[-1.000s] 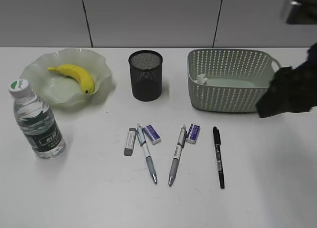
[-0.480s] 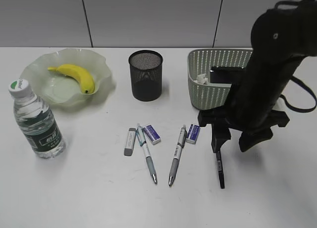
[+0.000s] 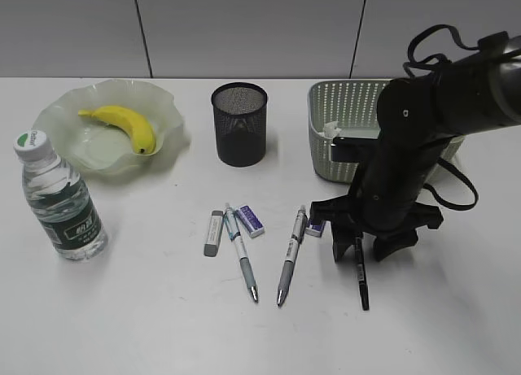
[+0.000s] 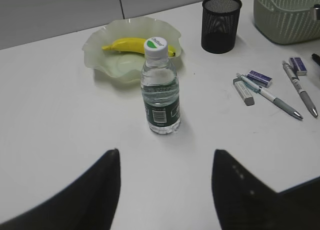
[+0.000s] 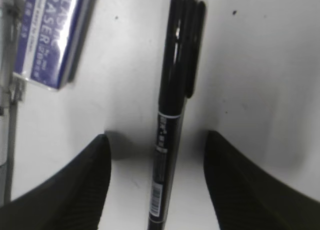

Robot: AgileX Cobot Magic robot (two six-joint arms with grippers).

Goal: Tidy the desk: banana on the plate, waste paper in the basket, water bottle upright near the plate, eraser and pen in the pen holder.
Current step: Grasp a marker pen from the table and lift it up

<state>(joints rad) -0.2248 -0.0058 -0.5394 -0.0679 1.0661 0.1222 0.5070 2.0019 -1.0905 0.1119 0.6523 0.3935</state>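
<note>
The banana (image 3: 122,124) lies in the plate (image 3: 50,113) at the back left. The water bottle (image 3: 61,200) stands upright in front of it. The waste paper (image 3: 330,129) sits in the basket (image 3: 350,106), right of the pen holder (image 3: 239,123). My right gripper (image 3: 362,249) is open, its fingers down on either side of a black pen (image 5: 175,110) lying on the desk (image 3: 146,326). A purple eraser (image 5: 47,40) lies just left of it. My left gripper (image 4: 165,165) is open and empty, well short of the bottle (image 4: 160,95).
Two grey pens (image 3: 242,253) (image 3: 291,257) lie mid-desk with a grey eraser (image 3: 213,233) and another purple eraser (image 3: 251,220). The right arm crosses in front of the basket's right half.
My right arm has swung in from the upper right and come down over the black pen, fingers now straddling it. Nothing else has moved.
</note>
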